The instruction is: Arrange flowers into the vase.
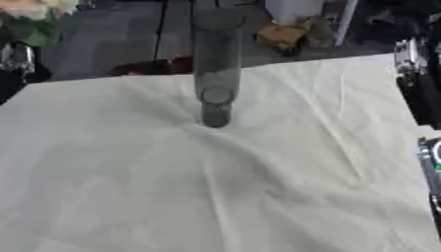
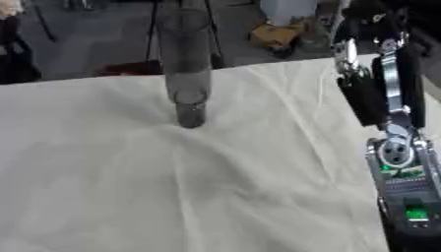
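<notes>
A tall clear glass vase stands upright on the white cloth, near the table's far edge and a little left of centre. Nothing shows inside it. Pale flowers with green leaves show in the upper left corner of the left eye view. Just below them, at the left edge, is a silver and black part of my left hand; its grip is hidden. My right hand reaches up along the right edge with straight fingers, open and holding nothing, well to the right of the vase.
The cloth is wrinkled, with folds running out from the vase's base. Beyond the table's far edge the dark floor holds a brown box, a white container and a reddish-brown thing. My right forearm lies along the right edge.
</notes>
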Robot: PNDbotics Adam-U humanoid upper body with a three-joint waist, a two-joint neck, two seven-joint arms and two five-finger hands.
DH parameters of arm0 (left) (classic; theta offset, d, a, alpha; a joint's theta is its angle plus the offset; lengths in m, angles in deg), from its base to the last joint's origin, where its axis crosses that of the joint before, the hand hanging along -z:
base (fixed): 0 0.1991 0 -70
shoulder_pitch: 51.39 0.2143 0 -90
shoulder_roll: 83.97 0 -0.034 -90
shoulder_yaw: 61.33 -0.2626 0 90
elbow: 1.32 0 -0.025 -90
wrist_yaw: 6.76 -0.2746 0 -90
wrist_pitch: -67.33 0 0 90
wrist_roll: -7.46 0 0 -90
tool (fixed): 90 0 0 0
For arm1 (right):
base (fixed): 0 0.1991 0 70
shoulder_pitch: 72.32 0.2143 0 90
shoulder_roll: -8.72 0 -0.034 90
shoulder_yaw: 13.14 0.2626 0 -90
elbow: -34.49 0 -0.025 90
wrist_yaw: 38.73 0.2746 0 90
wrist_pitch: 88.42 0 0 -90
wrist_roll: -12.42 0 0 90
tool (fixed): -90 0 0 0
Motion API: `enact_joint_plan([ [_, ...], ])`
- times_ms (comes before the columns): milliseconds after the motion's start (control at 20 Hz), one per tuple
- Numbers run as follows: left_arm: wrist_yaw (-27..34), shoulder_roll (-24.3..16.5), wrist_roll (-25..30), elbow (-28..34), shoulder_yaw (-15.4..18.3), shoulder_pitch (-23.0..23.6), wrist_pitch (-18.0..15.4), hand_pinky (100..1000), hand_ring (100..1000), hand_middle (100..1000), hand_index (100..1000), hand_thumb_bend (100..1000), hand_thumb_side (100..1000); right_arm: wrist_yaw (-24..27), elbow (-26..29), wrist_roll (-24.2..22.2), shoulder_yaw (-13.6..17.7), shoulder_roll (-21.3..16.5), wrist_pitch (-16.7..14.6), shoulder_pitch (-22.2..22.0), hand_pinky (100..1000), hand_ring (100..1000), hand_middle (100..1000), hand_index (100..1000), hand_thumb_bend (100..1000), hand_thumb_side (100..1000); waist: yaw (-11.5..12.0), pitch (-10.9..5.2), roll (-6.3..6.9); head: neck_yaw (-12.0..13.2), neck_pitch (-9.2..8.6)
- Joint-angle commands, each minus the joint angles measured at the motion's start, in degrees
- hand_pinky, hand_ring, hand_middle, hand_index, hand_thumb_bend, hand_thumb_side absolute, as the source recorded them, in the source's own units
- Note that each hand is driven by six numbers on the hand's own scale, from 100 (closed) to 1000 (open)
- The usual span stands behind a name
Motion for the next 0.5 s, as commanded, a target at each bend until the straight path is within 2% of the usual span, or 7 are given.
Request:
enact_joint_plan([
  [50,4.63,0.62,-1.11,0.88,1.80,-2.93,0.81,100,100,100,100,100,640,0.22,0.92,0.09,0.10,-0.87,0.08,0.43,799,937,770,957,100,1000,-0.10,-1.46,0.05,0.33,-0.10],
  [300,13.52,3.56,-4.00,-1.34,3.00,-7.33,-0.42,100,100,100,100,100,671,0.21,0.92,-0.03,-0.17,-1.06,0.00,0.66,799,936,770,958,100,1000,-0.53,-1.82,0.36,0.77,0.11],
  [500,18.09,5.45,-5.84,-3.02,3.67,-10.44,-1.86,100,100,100,100,100,650,0.22,0.92,-0.09,-0.36,-1.21,-0.12,0.98,799,936,771,957,100,1000,-1.18,-1.91,0.70,1.22,-0.08],
])
